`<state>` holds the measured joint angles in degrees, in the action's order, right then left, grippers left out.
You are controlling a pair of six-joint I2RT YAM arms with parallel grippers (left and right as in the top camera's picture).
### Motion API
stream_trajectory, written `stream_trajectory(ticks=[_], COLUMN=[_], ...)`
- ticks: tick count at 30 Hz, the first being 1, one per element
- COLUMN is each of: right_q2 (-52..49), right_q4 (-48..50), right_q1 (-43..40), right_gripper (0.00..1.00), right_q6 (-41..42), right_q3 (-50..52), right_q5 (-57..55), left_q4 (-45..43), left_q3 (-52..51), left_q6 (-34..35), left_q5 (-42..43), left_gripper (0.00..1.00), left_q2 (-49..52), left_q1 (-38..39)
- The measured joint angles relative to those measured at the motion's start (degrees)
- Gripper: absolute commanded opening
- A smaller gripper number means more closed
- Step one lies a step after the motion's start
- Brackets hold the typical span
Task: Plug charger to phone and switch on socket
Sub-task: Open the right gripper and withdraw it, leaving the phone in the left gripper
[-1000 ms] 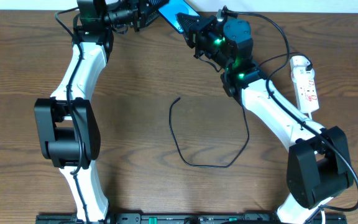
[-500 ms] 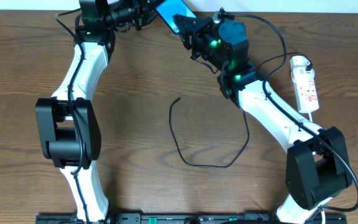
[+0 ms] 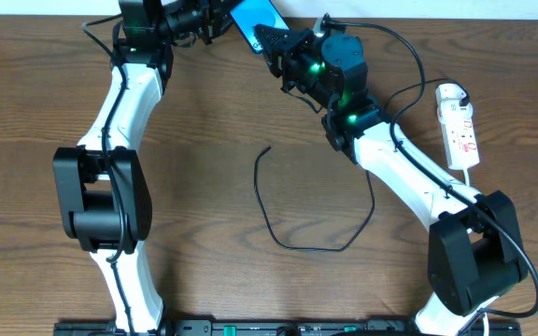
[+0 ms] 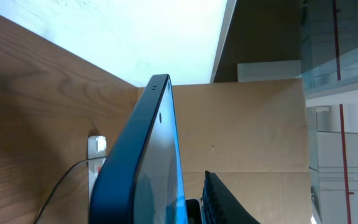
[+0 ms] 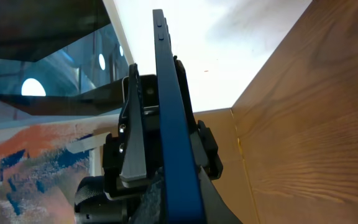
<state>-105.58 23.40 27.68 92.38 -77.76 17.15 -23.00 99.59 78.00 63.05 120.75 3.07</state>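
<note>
Gripping the phone [image 3: 253, 17] are the right jaws; the charger [image 3: 288, 245] lies well apart.

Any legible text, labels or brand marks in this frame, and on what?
No text can be read.
On the phone: blue screen visible overhead, no lettering legible; edge-on in both wrist views.
On the power strip: red marks, too small to read.

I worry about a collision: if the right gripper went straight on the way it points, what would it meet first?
The right gripper would first meet the phone, already edge-on between its fingers. Straight beyond, the left gripper, not yet clamped on the same phone, looks next, though depth is unclear.
</note>
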Motion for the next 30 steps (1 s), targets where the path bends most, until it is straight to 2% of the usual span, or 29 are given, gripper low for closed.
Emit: stream_trajectory(ticks=[10,12,13,18,20,26,30], right_q2=[0.0,0.0,0.0,0.0,0.0,0.0,0.0], right_q4=[0.1,0.1,0.1,0.6,0.6,-1.6,-3.2], right_q1=[1.1,1.4,1.5,1.6,1.5,1.9,2.0], right_gripper=[0.01,0.01,0.01,0.02,0.08,0.42,0.51], right_q6=[-0.5,-0.5,-0.6,-0.4,-0.4,-1.6,-3.4], right_q3=[0.0,0.0,0.0,0.0,0.0,0.2,0.3], right_q5=[0.1,0.1,0.1,0.5,0.6,3.2,5.2], left_q4=[0.0,0.0,0.0,0.0,0.0,-0.6,-0.3], left_q3=[0.0,0.0,0.0,0.0,0.0,0.0,0.0], left_q6=[0.0,0.0,0.1,1.0,1.5,0.2,-0.5], left_q5=[-1.1,-1.4,-1.6,-1.9,-1.9,-1.7,-1.7], left_gripper=[0.25,0.19,0.10,0.07,0.07,0.07,0.07], left_q2=[0.0,0.0,0.0,0.0,0.0,0.0,0.0], left_q1=[0.0,0.0,0.0,0.0,-0.1,0.0,-0.1])
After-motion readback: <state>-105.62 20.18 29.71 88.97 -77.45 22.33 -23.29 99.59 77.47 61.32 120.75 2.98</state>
